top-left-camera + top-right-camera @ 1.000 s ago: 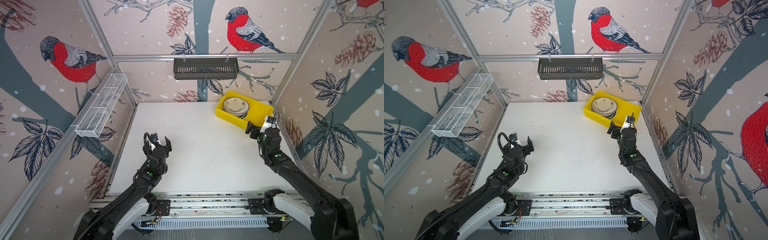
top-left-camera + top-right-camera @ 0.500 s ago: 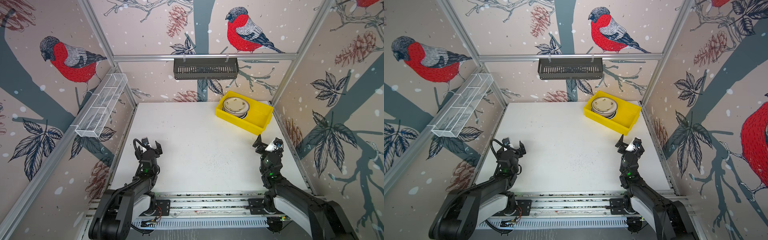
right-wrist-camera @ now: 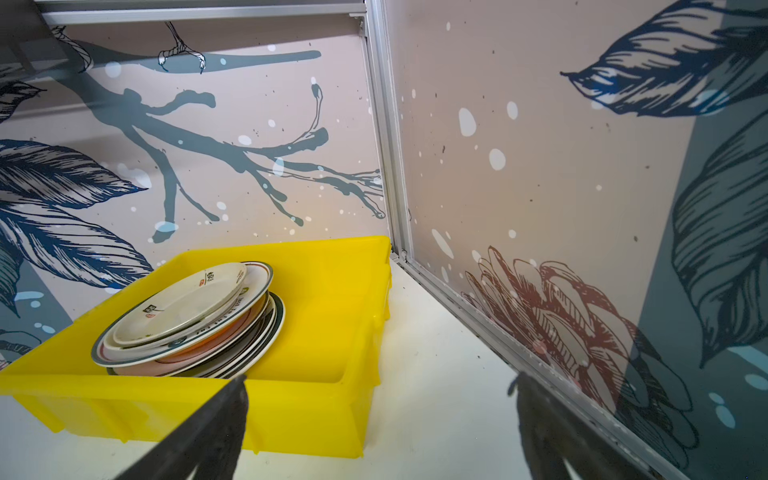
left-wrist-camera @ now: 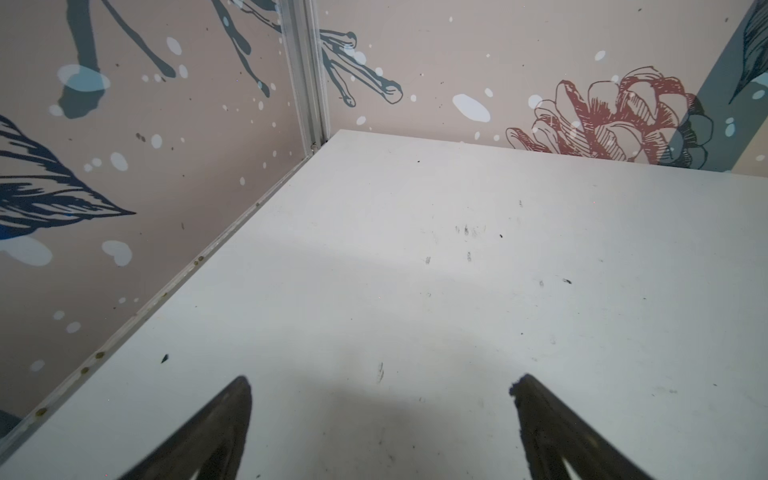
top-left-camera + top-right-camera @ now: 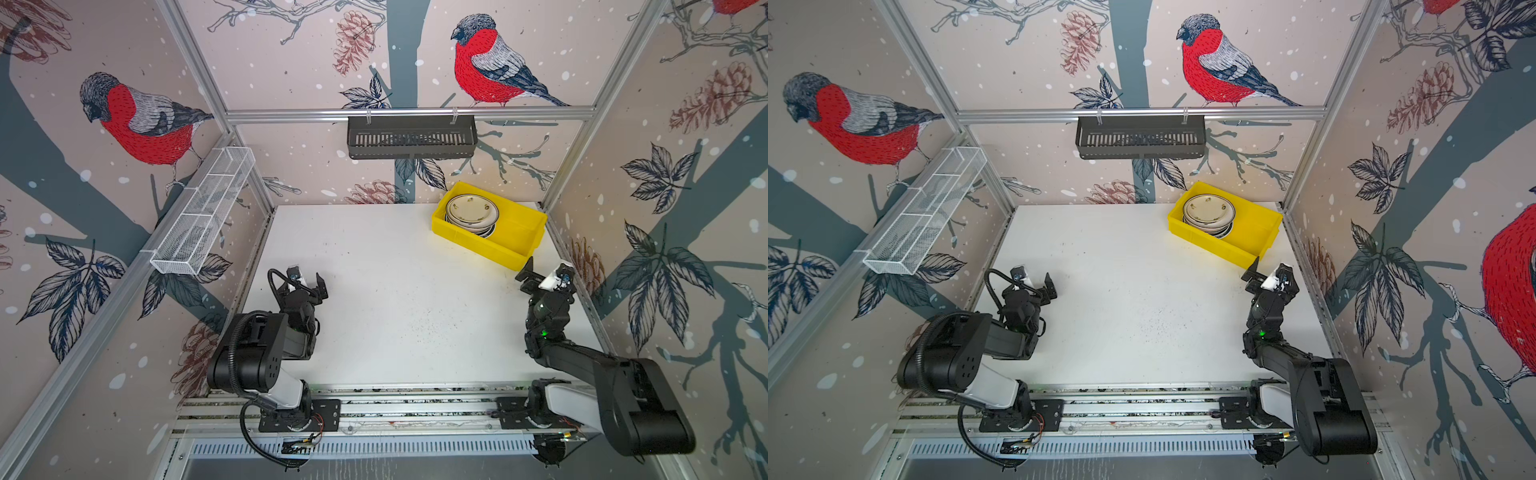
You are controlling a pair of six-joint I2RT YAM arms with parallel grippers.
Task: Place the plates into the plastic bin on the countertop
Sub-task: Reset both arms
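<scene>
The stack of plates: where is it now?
In both top views the stack of plates lies in the left end of the yellow bin, at the far right corner of the countertop.

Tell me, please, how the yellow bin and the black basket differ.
The yellow bin sits on the table; the black basket hangs from the back rail. The bin's walls are solid; the basket's are slatted. The bin holds stacked plates; the basket's inside is hidden. Both are rectangular and open-topped.

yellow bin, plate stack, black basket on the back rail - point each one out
plastic bin point(image 5: 478, 243), in a top view, outer front wall
plates point(image 3: 178, 309), right wrist view, face of the top plate
black slatted basket point(image 5: 411, 139), in a top view, slatted front
</scene>
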